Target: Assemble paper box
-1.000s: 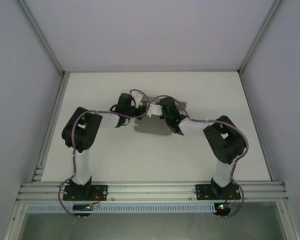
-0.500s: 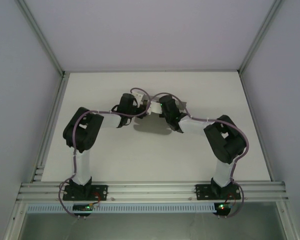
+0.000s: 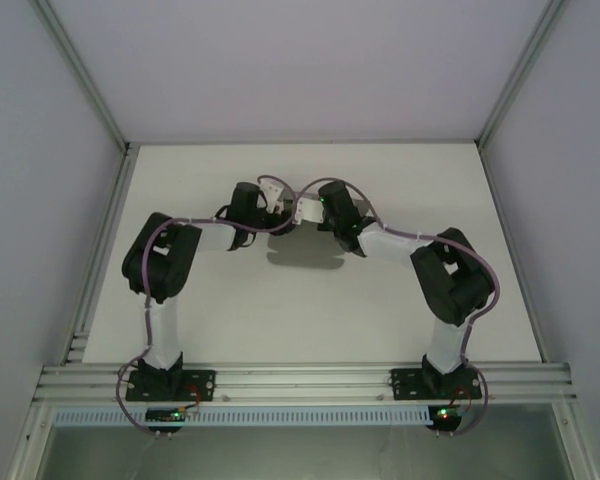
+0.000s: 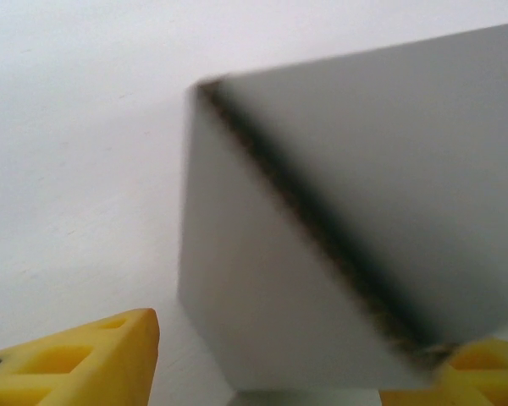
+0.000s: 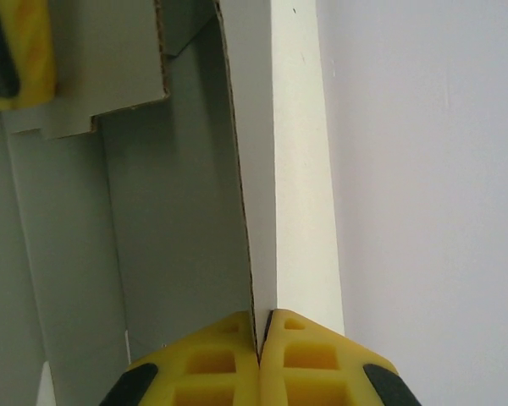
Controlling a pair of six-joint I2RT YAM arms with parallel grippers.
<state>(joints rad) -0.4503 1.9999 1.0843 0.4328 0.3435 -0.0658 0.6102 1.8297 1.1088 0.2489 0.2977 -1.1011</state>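
Observation:
The paper box (image 5: pixel 186 211) is grey thin cardboard, partly folded, held up off the table between both wrists. My right gripper (image 5: pixel 261 338) is shut on the thin edge of one upright wall, whose pale outer face (image 5: pixel 300 169) runs straight ahead. In the left wrist view a blurred grey box corner (image 4: pixel 339 237) sits between the spread yellow fingers (image 4: pixel 76 364) of my left gripper (image 4: pixel 271 385); the left finger stands apart from the card. In the top view the two grippers (image 3: pixel 272 207) (image 3: pixel 310 212) meet at mid-table, and a pale bit of the paper box (image 3: pixel 305 212) shows between them.
The white table (image 3: pixel 230 300) lies below, with the box's shadow (image 3: pixel 305 252) just in front of the wrists. Another yellow finger (image 5: pixel 13 51) shows at the upper left of the right wrist view. Grey walls and metal frame rails (image 3: pixel 100 260) enclose the table.
Both wrists have shifted slightly left and toward the back with the box. The grey flap seen right of the right wrist is still in view.

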